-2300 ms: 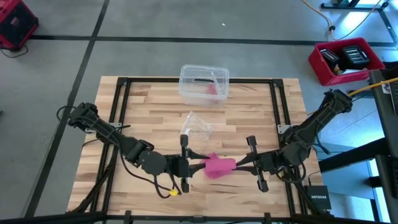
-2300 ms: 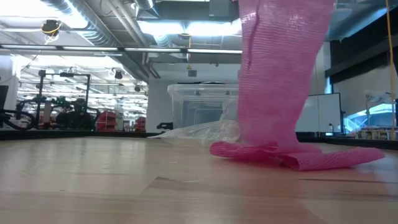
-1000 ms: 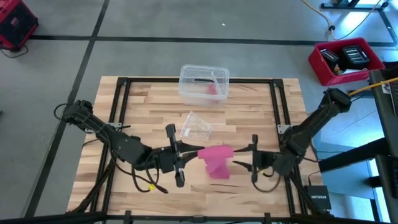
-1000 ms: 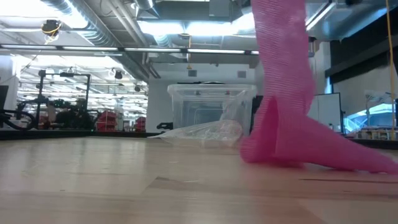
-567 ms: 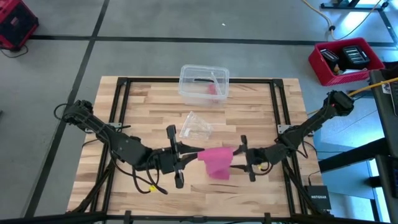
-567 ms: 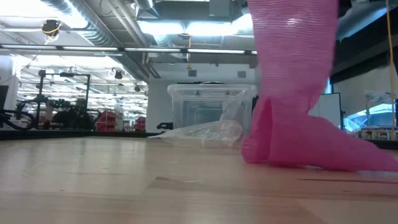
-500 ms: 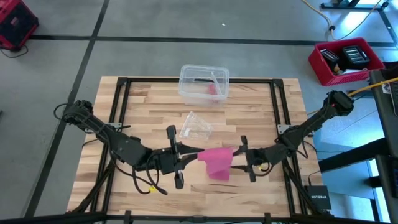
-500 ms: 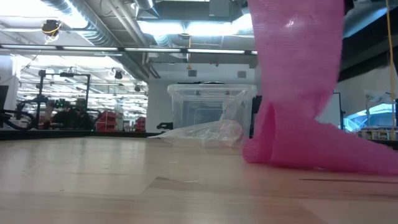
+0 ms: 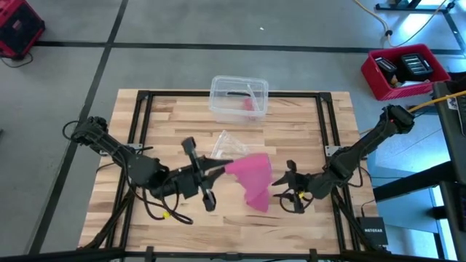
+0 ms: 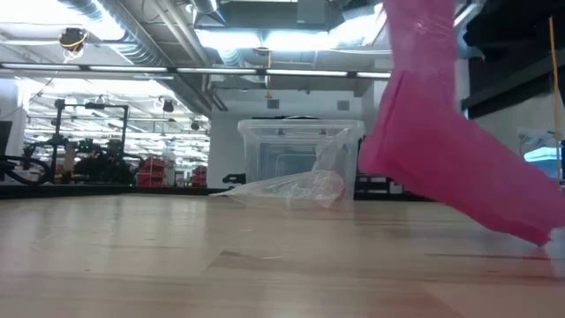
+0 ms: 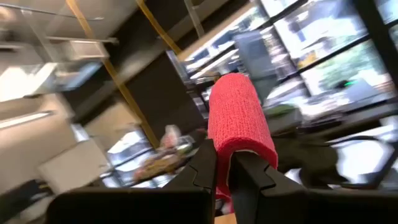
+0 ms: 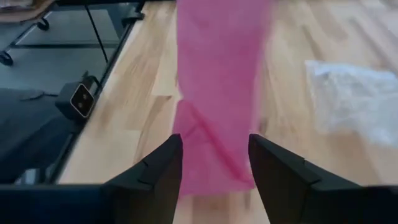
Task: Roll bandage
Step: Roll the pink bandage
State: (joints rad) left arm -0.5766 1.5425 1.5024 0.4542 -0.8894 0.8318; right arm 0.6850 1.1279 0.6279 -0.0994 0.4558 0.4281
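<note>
The pink bandage [image 9: 251, 178] hangs as a wide, slack band from my left gripper [image 9: 217, 170], which is shut on its upper end above the table's middle. In the low view the bandage [image 10: 441, 168] slants down toward the right, with its lower tip close to the wood. Whether that tip touches the table, I cannot tell. My right gripper [image 9: 280, 191] stands open just right of the bandage. In the right wrist view its two fingers [image 12: 155, 168] flank the band's lower part [image 12: 214, 112] without plainly touching it. My left gripper pinches the bandage's upper end [image 11: 225, 154] between its two fingers. A folded-over hump of bandage [image 11: 239, 115] stands beyond the fingertips, so several layers are in the hold. The fingers come roughly level from the table's left. The rest hangs slack below them.
A clear plastic box [image 9: 239, 98] stands at the table's far middle edge. A crumpled clear wrapper [image 9: 230, 145] lies just beyond the bandage. Bare wood lies to the left and along the near edge.
My left gripper has risen and turned, drawing back a little toward the table's left and far side. The bandage's lower folds, which lay on the wood, have come up and now hang slanting. My right gripper first moved in toward the bandage, and has come down and opened partway.
</note>
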